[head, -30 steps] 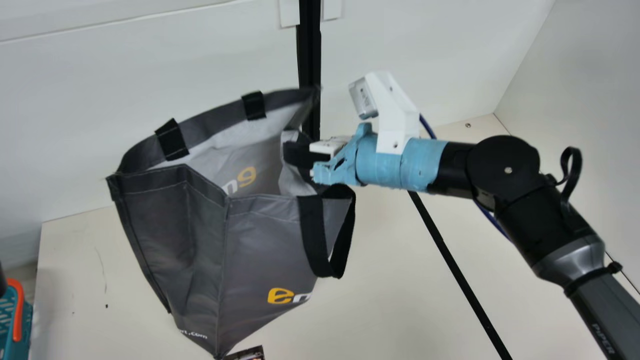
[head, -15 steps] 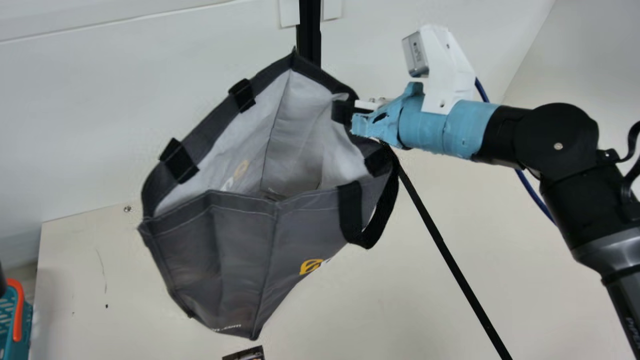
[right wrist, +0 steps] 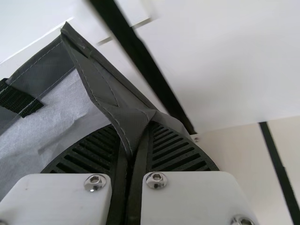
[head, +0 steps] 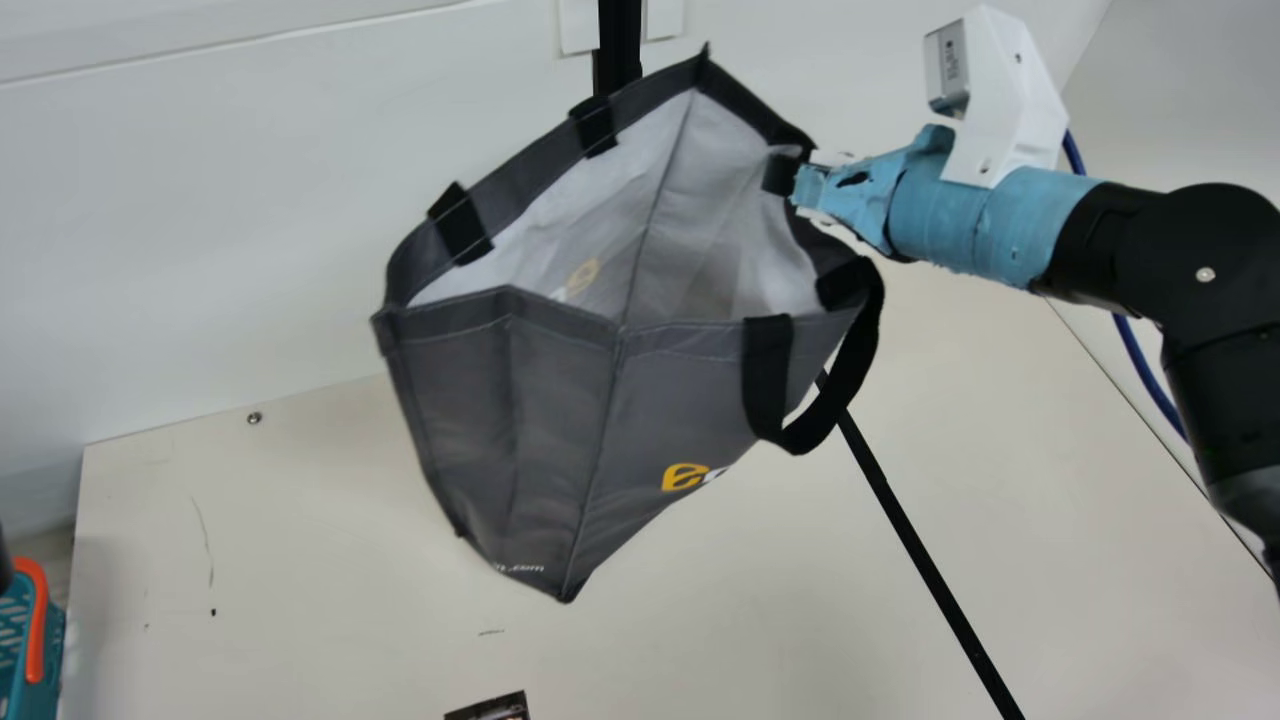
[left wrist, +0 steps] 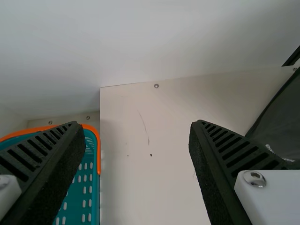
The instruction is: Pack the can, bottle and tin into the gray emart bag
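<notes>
Above the table [head: 300, 560], the right gripper [head: 806, 180] is clamping the gray bag [head: 560, 400]; its wrist view is revealing the pinched fold [right wrist: 130, 124], the main view the pale lining [head: 705, 220]. The left gripper [left wrist: 132, 124] is gaping open (a teal basket [left wrist: 98, 145] is sitting beside the table's left edge).

1. The right arm [head: 1190, 260] is black, with round joint and silver ring [head: 1250, 490].
2. Rough light-blue wrapping [head: 985, 225] covers its wrist.
3. One white bracket [head: 1005, 105] carries a silver camera [head: 945, 68]; blue cable [head: 1140, 360] is behind.
4. The left gripper [left wrist: 135, 125] has black ribbed fingers [left wrist: 239, 152].
5. The right gripper [head: 803, 180] has white plates [right wrist: 187, 199] and shiny socket screws [right wrist: 156, 180].
</notes>
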Robot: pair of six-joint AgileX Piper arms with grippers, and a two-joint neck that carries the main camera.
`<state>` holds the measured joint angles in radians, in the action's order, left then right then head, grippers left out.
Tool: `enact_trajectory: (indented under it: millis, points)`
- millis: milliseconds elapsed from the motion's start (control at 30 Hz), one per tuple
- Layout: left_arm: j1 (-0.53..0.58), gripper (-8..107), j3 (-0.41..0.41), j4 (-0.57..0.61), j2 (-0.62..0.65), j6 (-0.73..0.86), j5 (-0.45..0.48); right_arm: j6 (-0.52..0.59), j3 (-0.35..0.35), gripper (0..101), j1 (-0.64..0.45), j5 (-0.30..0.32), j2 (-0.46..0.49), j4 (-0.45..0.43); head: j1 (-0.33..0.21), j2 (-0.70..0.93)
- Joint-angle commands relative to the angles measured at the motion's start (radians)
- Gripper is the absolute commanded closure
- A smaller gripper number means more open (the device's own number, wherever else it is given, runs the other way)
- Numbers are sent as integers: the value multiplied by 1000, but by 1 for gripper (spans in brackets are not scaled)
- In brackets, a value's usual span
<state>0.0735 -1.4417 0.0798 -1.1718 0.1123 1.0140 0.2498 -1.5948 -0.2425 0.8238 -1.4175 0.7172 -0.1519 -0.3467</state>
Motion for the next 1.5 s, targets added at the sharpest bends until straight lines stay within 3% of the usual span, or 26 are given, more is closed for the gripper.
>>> enact_trajectory:
  millis: [0, 500, 867, 1467]
  points:
    - [0, 9, 0, 0, 0, 0, 0, -17, -3, 101, -23, -8, 1, -21, -23, -2]
    - [0, 9, 0, 0, 0, 0, 0, -182, -56, 101, -228, -42, -7, -127, -23, -2]
    - [0, 9, 0, 0, 0, 0, 0, -263, -119, 101, -397, -35, -30, -147, -23, -2]
    - [0, 9, 0, 0, 0, 0, 0, -279, -308, 101, -663, 36, -162, -111, -23, -2]
